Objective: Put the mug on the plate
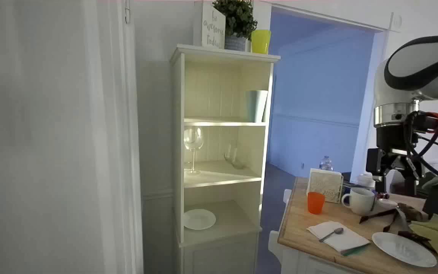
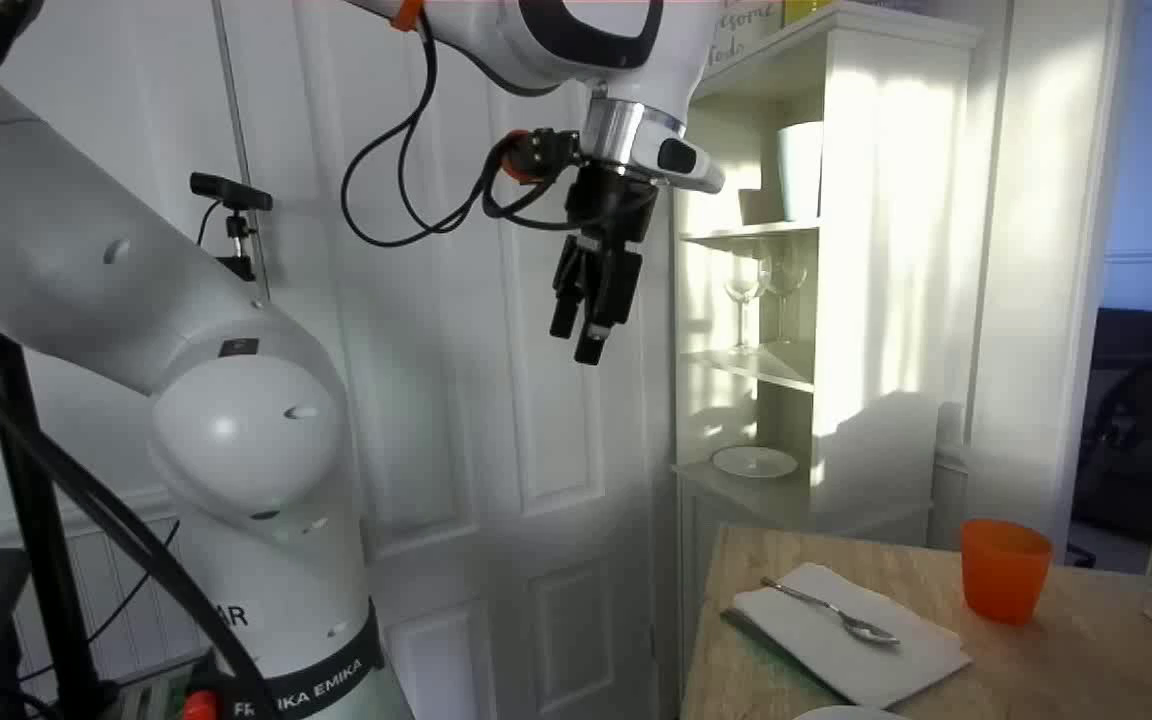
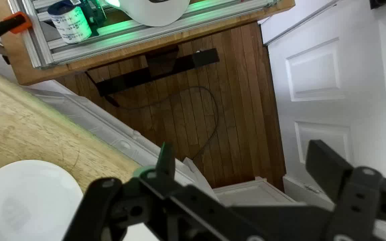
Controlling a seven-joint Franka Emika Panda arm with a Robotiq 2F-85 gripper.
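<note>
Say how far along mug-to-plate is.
Done: nothing visible; the mug stands on the table, apart from the plate lying there too.
In hand: nothing; the gripper is open in the wrist view, with nothing in its grip.
Left: the whole job: grasp the mug, carry it over, set it on the plate.

The white mug [image 1: 361, 201] stands apart from the plate [image 1: 404, 249].
</note>
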